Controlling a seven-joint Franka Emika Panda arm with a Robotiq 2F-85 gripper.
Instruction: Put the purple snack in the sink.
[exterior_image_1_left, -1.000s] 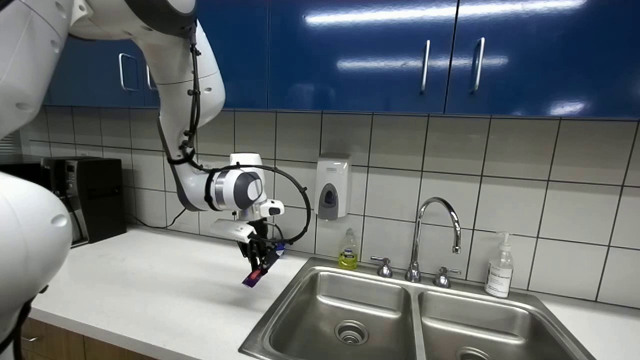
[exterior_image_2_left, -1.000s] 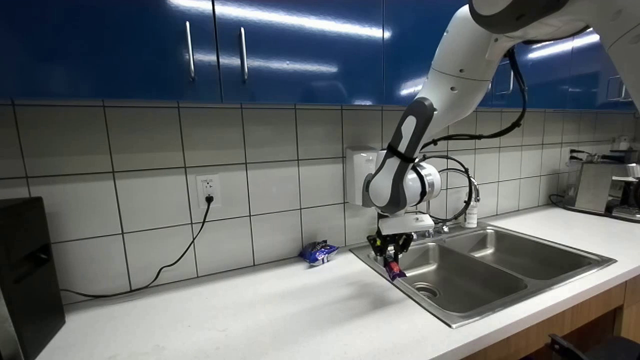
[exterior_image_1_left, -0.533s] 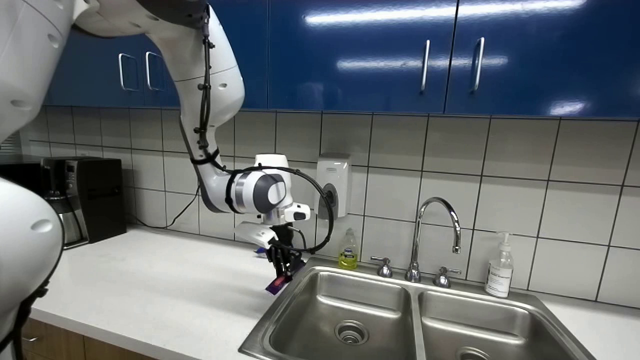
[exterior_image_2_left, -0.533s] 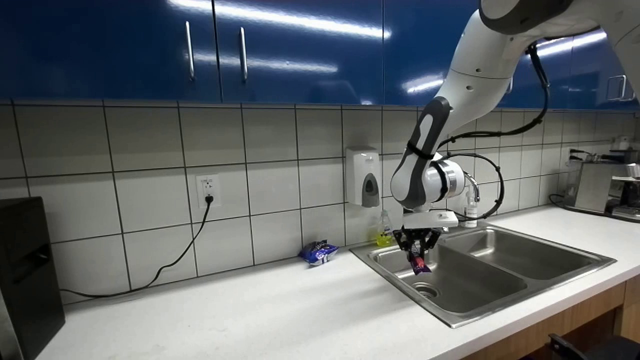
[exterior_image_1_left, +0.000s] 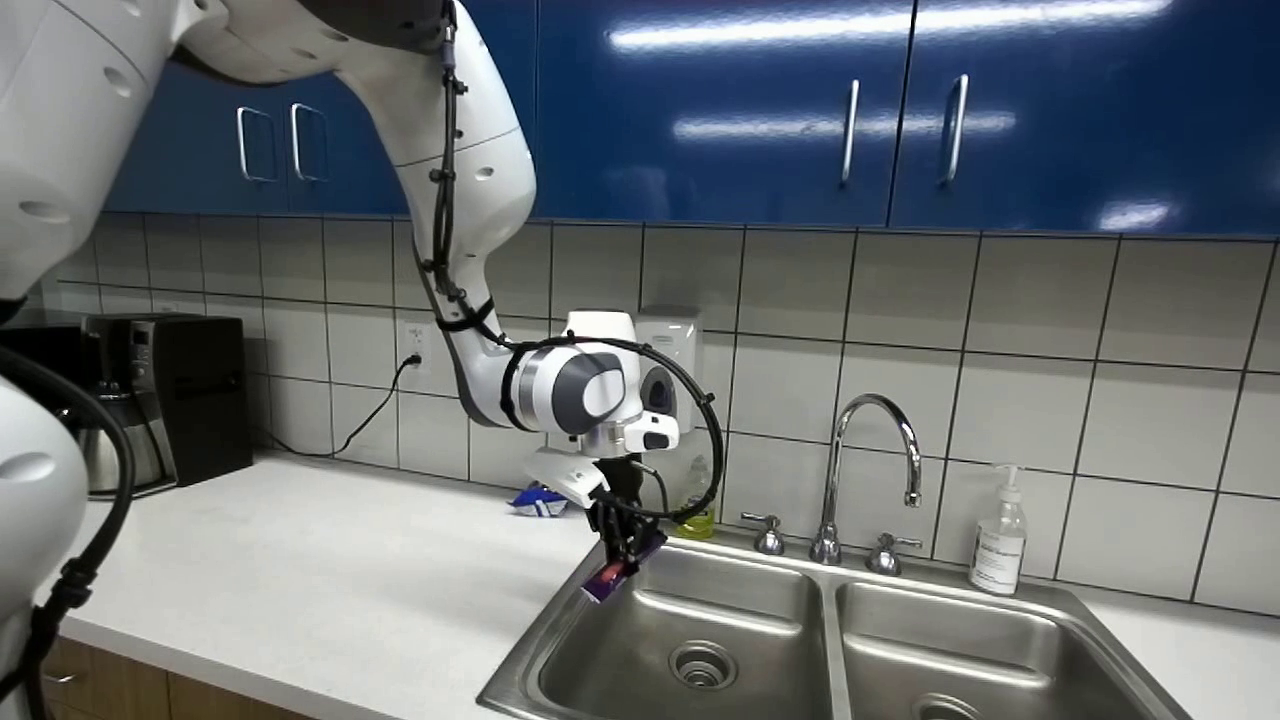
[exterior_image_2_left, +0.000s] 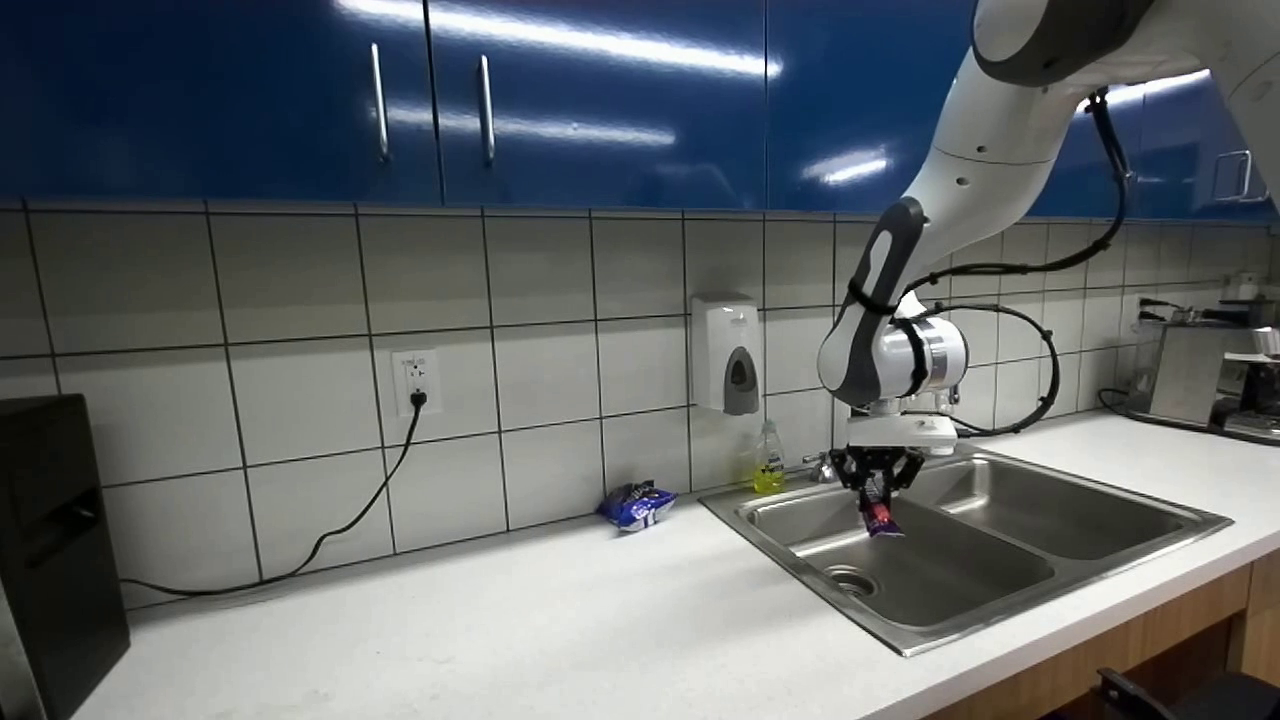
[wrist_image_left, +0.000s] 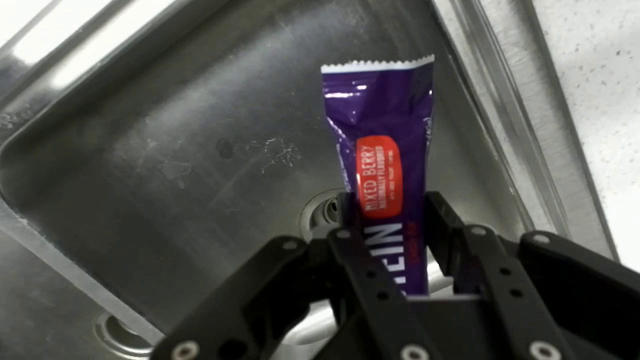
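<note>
The purple snack (wrist_image_left: 380, 107) is a flat bar wrapper with a red label. My gripper (wrist_image_left: 390, 212) is shut on its sides near the middle, and its lower part is partly hidden by the fingers. In the wrist view the snack is above one basin of the steel sink (wrist_image_left: 175, 125), close to the round drain. In both exterior views the snack (exterior_image_1_left: 604, 582) (exterior_image_2_left: 881, 520) hangs tilted below my gripper (exterior_image_1_left: 625, 560) (exterior_image_2_left: 876, 492). It is raised over the counter-side basin of the double sink (exterior_image_1_left: 835, 650) (exterior_image_2_left: 980, 580).
A chrome faucet (exterior_image_1_left: 832, 480) stands behind the sink. A yellow soap bottle (exterior_image_2_left: 769, 460) and a pump bottle (exterior_image_1_left: 1000, 545) stand at the back. A blue packet (exterior_image_2_left: 637, 506) lies on the counter (exterior_image_2_left: 500, 620) by the wall. A wall dispenser (exterior_image_2_left: 727, 350) hangs above.
My gripper has carried the purple snack from above the counter by the sink's edge to over the basin. It stays shut on the snack. The blue packet has not moved.
</note>
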